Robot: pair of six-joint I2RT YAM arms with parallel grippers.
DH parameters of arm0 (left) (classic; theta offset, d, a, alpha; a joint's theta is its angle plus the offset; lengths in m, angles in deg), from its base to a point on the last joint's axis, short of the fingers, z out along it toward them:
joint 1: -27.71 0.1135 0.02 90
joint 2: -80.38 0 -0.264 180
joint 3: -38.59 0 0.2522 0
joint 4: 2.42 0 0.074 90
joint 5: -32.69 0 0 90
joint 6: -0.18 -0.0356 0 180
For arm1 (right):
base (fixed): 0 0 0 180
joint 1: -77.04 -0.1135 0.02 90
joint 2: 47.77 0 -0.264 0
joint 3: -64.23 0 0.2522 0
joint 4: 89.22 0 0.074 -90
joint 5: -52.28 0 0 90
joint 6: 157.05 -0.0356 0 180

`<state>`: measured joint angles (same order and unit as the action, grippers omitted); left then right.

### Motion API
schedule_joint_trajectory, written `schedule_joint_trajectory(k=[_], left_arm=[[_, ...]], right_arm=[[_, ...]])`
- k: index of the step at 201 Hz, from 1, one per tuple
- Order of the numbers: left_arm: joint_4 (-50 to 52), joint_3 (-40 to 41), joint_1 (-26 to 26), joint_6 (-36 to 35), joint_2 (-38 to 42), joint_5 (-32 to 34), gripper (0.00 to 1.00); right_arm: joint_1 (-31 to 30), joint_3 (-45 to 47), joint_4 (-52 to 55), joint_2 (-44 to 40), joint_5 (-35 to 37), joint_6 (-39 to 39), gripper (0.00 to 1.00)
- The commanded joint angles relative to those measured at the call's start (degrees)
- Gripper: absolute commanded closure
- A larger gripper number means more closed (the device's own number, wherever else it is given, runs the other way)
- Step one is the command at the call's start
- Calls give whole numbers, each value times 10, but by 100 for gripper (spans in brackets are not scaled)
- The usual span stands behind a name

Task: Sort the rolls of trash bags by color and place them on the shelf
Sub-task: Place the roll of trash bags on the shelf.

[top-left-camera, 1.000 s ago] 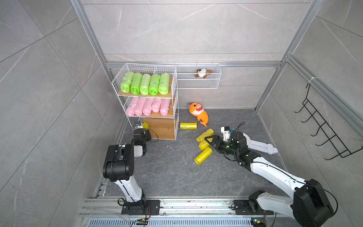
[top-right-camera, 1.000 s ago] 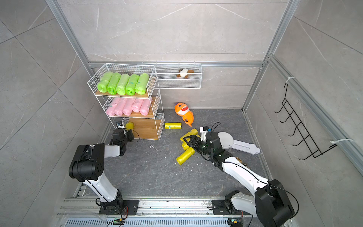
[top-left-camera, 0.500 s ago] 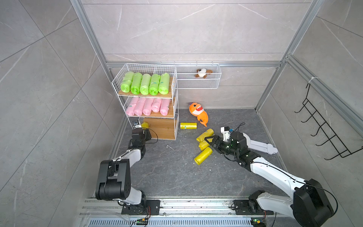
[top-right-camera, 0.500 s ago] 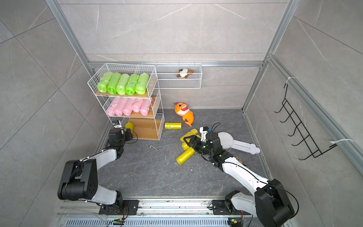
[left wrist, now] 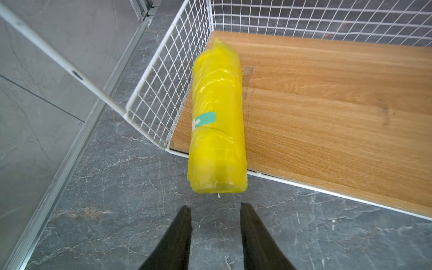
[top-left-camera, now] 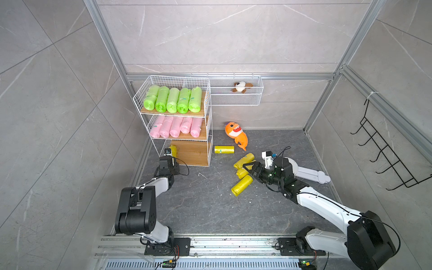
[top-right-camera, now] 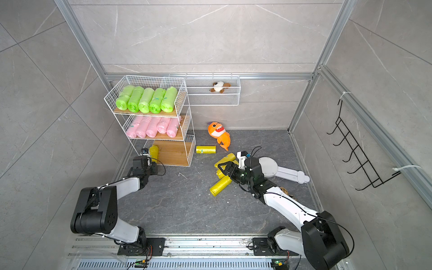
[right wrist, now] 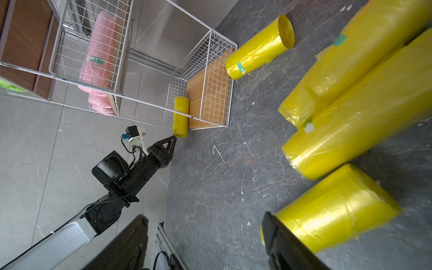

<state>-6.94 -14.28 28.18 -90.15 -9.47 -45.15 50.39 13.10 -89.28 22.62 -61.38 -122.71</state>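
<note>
A: Five yellow rolls (top-right-camera: 219,185) are showing. Where are they lying?
B: The shelved roll (left wrist: 217,112) is lying on the bottom board of the shelf (left wrist: 327,105), hugging the wire side, with its long axis running front to back. Its near end is overhanging the front edge and pointing at the left gripper (left wrist: 215,205).
A: Is that gripper holding it?
B: No. Its fingers are standing apart with nothing between them, tips just short of that end.
A: And the right gripper (right wrist: 204,216)?
B: It is hanging spread wide and empty over the floor cluster (top-left-camera: 240,173) of three. The nearest roll (right wrist: 334,210) is lying outside one finger (right wrist: 278,238), not in the gap.
A: The fifth?
B: The lone roll (top-left-camera: 224,149) is lying on the floor just beside the shelf, its axis running along the shelf's front. Green rolls (top-left-camera: 173,100) are filling the top tier and pink rolls (top-left-camera: 176,124) the middle, all pointing front to back.
</note>
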Motion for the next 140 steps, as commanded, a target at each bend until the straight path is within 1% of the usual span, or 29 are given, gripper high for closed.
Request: schedule_joint_trajectory(k=[1,39,60,77,99,111,140], left_arm=[[-10,-44,1,-15,-22,36,65],[0,-90,1,-22,-59,73,69],[13,-112,0,-27,-79,91,69],[13,-114,0,-27,-81,105,69],[1,-98,0,-19,-67,119,69],[-1,-85,0,-9,-52,117,69],[-6,-45,-7,29,15,75,65]], right_arm=[[0,-1,-12,10,-12,8,19],[0,-3,-10,17,-14,10,19],[0,-3,-9,21,-15,10,19],[2,-3,-8,22,-16,12,19],[0,-3,0,25,-15,17,19],[0,-7,15,29,-15,22,19],[0,-25,97,44,-5,52,20]])
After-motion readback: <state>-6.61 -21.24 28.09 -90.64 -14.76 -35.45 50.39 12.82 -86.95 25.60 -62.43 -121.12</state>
